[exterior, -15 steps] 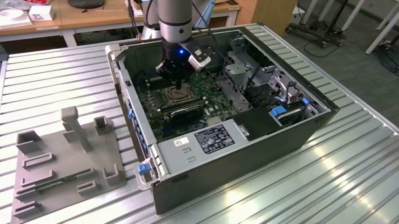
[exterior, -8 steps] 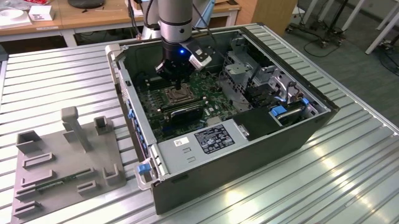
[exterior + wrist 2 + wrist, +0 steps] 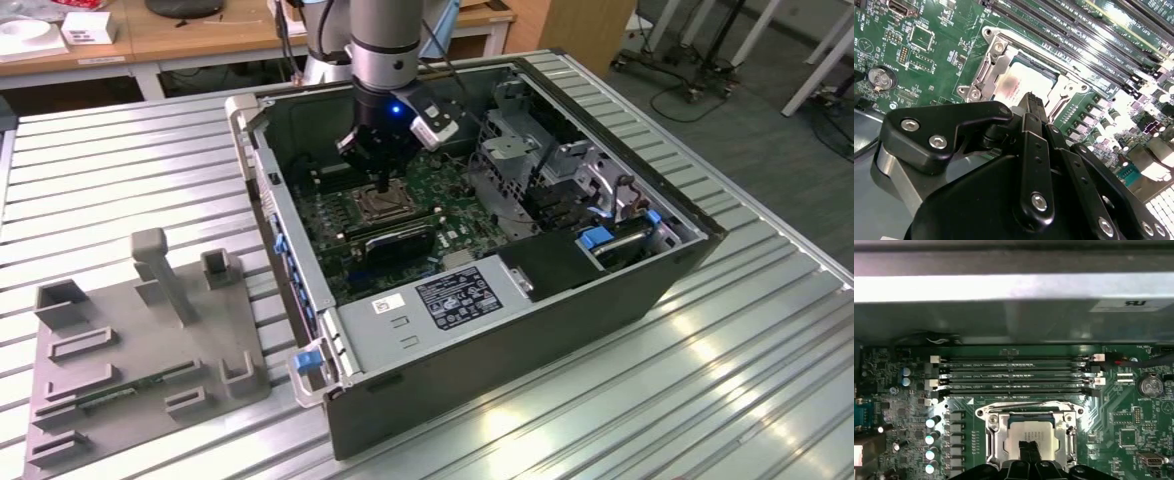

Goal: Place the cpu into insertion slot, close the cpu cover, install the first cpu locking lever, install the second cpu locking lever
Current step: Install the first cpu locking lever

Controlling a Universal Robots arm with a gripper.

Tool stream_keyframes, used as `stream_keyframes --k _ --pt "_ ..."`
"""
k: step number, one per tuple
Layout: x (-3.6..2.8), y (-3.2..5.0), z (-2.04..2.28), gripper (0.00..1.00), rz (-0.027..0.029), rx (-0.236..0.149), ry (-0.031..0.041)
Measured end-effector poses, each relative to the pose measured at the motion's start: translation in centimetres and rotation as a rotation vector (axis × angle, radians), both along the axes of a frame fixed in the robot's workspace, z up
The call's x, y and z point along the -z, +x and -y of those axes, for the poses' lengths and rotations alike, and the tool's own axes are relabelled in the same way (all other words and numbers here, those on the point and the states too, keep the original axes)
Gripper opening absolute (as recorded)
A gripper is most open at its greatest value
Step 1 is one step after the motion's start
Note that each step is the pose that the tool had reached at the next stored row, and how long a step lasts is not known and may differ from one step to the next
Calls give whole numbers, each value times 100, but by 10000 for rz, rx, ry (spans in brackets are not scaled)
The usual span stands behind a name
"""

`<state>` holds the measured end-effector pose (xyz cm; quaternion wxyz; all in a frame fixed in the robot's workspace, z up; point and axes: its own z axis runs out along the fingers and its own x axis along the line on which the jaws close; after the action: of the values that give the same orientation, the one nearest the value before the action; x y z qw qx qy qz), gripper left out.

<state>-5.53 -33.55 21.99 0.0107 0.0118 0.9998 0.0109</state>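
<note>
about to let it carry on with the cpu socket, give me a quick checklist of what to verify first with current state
1. cpu seated in the insertion slot: ok, it lies flat inside.
2. cpu cover closed over the chip: cannot tell.
3. gripper lined up over the socket: ok, directly above the cpu in both wrist views.
4. Fingers free of the chip: cannot tell.
5. Locking levers installed: cannot tell.
6. Memory slots beside the socket unobstructed: ok.

Memory slots (image 3: 1014,375) and drive cage (image 3: 514,165) flank open room above the insertion slot (image 3: 1026,432).

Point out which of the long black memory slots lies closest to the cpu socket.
The memory slot bordering the insertion slot's metal frame; the other slots lie beyond it.
</note>
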Motion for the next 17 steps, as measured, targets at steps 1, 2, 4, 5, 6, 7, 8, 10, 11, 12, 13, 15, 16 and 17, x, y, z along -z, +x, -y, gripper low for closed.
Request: stream_keyframes --k 1,2,4,5,6,7,8,10,11,12,13,15,16,17 --pt "0 0 0 11 -1 0 0" --pt "0 0 0 11 -2 0 0" --pt "0 0 0 11 -3 0 0" --pt "-5 0 0 11 -5 0 -3" --pt "-13 1 0 11 -4 -1 -1" --pt "-20 0 0 11 -3 -2 1" --pt "-31 0 0 11 -3 -3 0" --pt "-43 1 0 11 -3 -7 1" --pt "-43 6 1 11 -3 -10 1" --pt "-43 12 2 11 -3 -9 2" --pt "-43 21 4 11 -3 -8 1" --pt "-46 40 8 11 -4 -10 0" --pt "-52 49 10 11 -6 -11 -2" --pt "-59 57 11 11 -7 -13 -2"
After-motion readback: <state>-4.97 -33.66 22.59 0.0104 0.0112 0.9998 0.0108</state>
